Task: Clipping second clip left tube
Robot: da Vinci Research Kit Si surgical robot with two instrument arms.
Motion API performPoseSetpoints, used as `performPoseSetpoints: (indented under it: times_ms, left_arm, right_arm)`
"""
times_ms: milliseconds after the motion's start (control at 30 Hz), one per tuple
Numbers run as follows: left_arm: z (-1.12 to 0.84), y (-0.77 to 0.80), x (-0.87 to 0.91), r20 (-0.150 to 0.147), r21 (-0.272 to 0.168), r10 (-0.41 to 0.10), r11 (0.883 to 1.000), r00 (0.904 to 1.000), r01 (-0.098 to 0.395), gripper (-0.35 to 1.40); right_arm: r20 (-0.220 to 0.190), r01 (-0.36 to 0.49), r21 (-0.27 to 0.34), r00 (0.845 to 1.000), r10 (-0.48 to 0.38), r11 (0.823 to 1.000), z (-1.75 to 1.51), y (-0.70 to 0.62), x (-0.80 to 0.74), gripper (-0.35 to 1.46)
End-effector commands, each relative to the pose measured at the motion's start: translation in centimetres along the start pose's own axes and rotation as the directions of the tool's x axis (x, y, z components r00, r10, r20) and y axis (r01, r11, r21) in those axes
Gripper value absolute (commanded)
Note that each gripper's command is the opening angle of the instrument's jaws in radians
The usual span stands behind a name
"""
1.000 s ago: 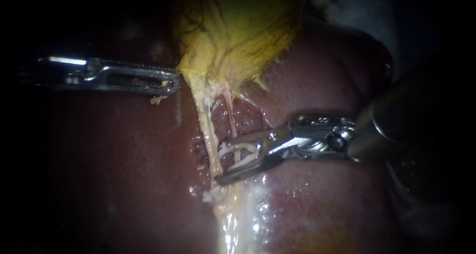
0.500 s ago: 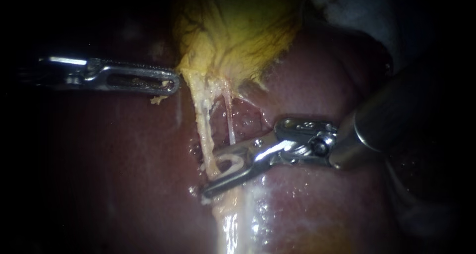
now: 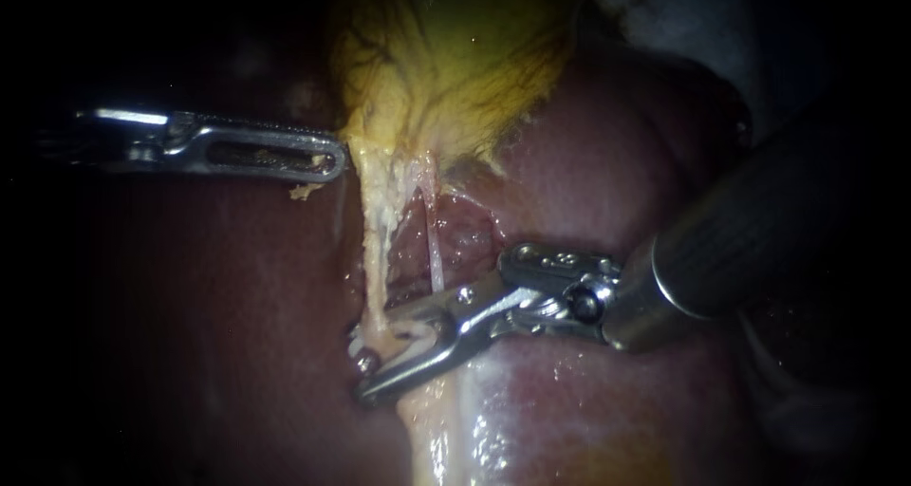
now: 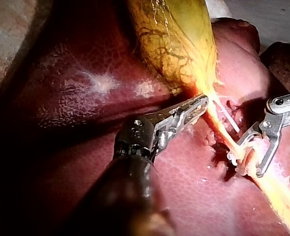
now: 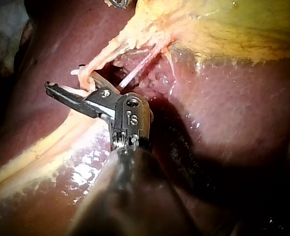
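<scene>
The yellow gallbladder [image 3: 446, 59] lies on the dark red liver [image 3: 588, 182]. Two tubes run down from its neck: a thicker pale left tube [image 3: 375, 249] and a thin right tube [image 3: 434, 253]. My right instrument [image 3: 361, 364] comes in from the right, its jaws open and straddling the lower end of the left tube, with a whitish clip [image 4: 238, 162] seated between them. The right wrist view shows the same: the jaws of the right instrument [image 5: 69, 81] stand apart with the pale strand across them. My left instrument [image 3: 327, 158] is shut on the gallbladder's neck [image 4: 196, 96], holding it taut.
Pale fatty tissue [image 3: 436, 439] continues below the jaws over the wet liver surface. A light cloth or pad [image 3: 664, 11] shows beyond the liver's far edge. The right instrument's thick shaft [image 3: 750, 230] crosses the right side of the scene.
My right instrument has slid left and down, its open jaws passing from the thin right tube to around the left tube. The left instrument has held still.
</scene>
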Motion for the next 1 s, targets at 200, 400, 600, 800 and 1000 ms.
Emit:
performPoseSetpoints:
  times_ms: [200,400,600,800,1000]
  left_arm:
    - [0.00,0.00,0.00,0.000,0.000,0.000,1.000,1.0000,0.000,-0.35]
    - [0.02,0.00,-0.01,0.000,-0.001,-0.001,1.000,1.0000,0.001,-0.35]
    - [0.04,-0.01,-0.01,0.001,-0.002,-0.001,1.000,1.0000,0.001,-0.35]
    - [0.05,-0.01,-0.01,0.001,-0.003,-0.001,1.000,1.0000,0.001,-0.35]
    - [0.06,-0.01,-0.01,0.001,-0.004,-0.001,1.000,1.0000,0.001,-0.35]
  right_arm:
    - [-0.011,-0.012,-0.013,1.000,0.012,1.000,-0.03,0.05,-0.02,0.49]
    - [-0.004,-0.006,-0.011,1.000,0.006,1.000,0.08,0.13,-0.09,0.47]
    - [0.004,-0.004,0.016,1.000,0.004,1.000,0.11,0.16,-0.11,0.41]
    - [0.010,0.011,0.021,1.000,-0.011,1.000,0.16,0.22,-0.13,0.37]
    - [0.026,0.031,0.037,0.999,-0.032,0.999,0.22,0.27,-0.24,0.34]
